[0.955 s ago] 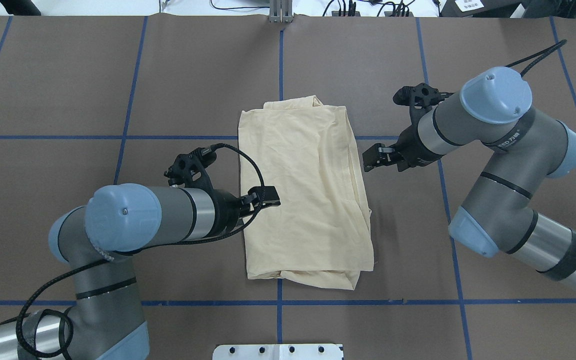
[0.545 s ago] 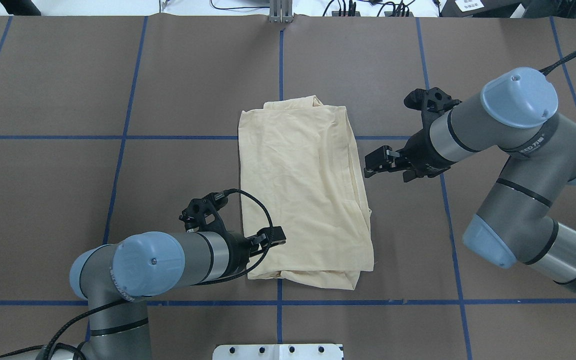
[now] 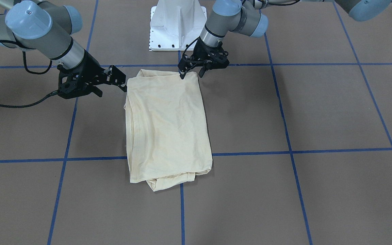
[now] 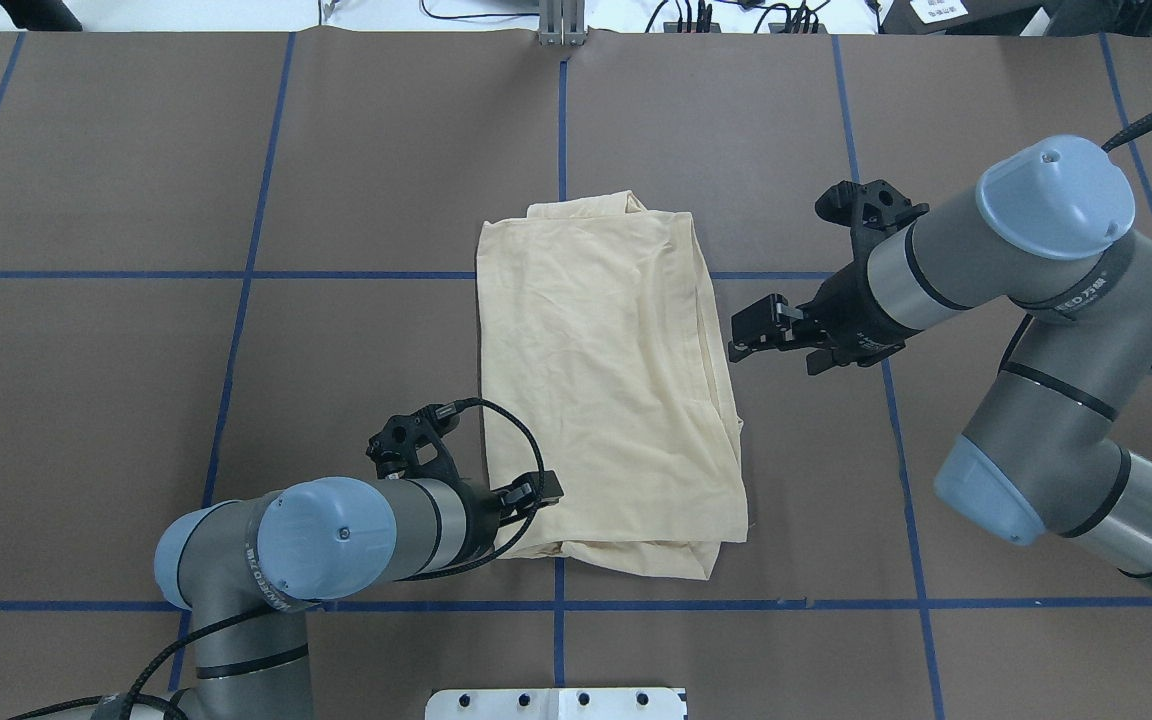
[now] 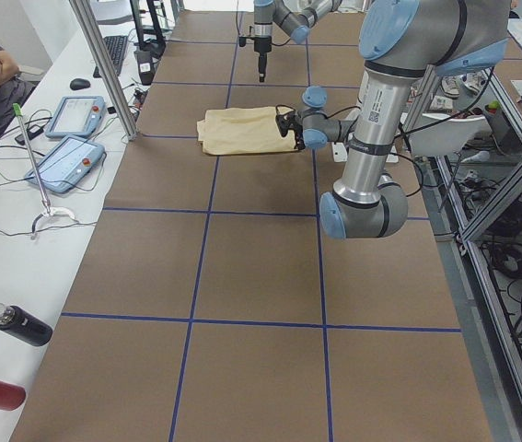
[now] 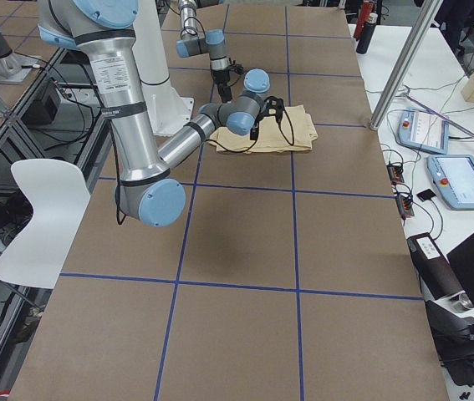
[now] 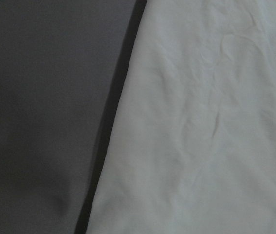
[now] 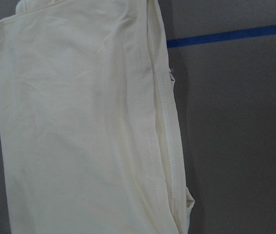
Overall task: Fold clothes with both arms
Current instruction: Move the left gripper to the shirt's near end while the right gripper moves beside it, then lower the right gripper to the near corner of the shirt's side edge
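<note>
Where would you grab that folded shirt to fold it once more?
Its two corners nearest the robot, I'd guess, one from each long side. The shirt lies flat as a long rectangle, and the left hand sits at one such corner.

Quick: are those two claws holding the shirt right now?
Left gripper: open, at a corner of the shirt, holding nothing.
Right gripper: open, beside the shirt, holding nothing.

Overhead and front cameras look steeply down on the T-shirt [image 4: 606, 390] from opposite sides of the tabletop [image 4: 136, 150]; two side cameras see it distantly from each end; wrist cameras sit close over its edges.
</note>
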Motion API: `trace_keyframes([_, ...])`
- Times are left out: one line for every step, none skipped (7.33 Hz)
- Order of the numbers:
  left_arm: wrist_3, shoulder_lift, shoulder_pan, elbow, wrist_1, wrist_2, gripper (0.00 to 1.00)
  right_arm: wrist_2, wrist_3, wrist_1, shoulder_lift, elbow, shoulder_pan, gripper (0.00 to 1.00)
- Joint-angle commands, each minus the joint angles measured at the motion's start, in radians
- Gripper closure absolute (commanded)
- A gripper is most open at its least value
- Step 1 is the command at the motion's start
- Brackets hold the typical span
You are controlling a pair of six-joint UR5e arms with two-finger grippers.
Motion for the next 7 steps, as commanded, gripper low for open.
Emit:
trace_keyframes([0.0, -0.001, 0.008, 0.005, 0.009, -0.001, 0.07, 0.002, 0.004, 0.001, 0.0, 0.0, -0.001, 0.01])
trace_keyframes([-0.002, -0.001, 0.02, 0.005, 0.009, -0.001, 0.07, 0.002, 0.004, 0.001, 0.0, 0.0, -0.001, 0.01])
trace_keyframes([-0.002, -0.003, 0.024, 0.005, 0.009, -0.001, 0.1, 0.001, 0.004, 0.001, 0.0, 0.0, -0.001, 0.01])
trace_keyframes([0.0, -0.001, 0.026, 0.005, 0.009, -0.001, 0.11, 0.002, 0.004, 0.001, 0.0, -0.001, -0.001, 0.01])
trace_keyframes([-0.002, -0.001, 0.029, 0.008, 0.01, -0.001, 0.11, 0.002, 0.004, 0.001, 0.0, -0.001, -0.001, 0.01])
trace_keyframes([0.0, -0.003, 0.034, 0.023, 0.009, -0.001, 0.11, 0.002, 0.003, 0.001, 0.0, -0.001, -0.001, 0.01])
trace_keyframes([-0.002, -0.003, 0.034, 0.024, 0.01, -0.001, 0.11, 0.002, 0.004, 0.001, 0.0, 0.0, -0.001, 0.01])
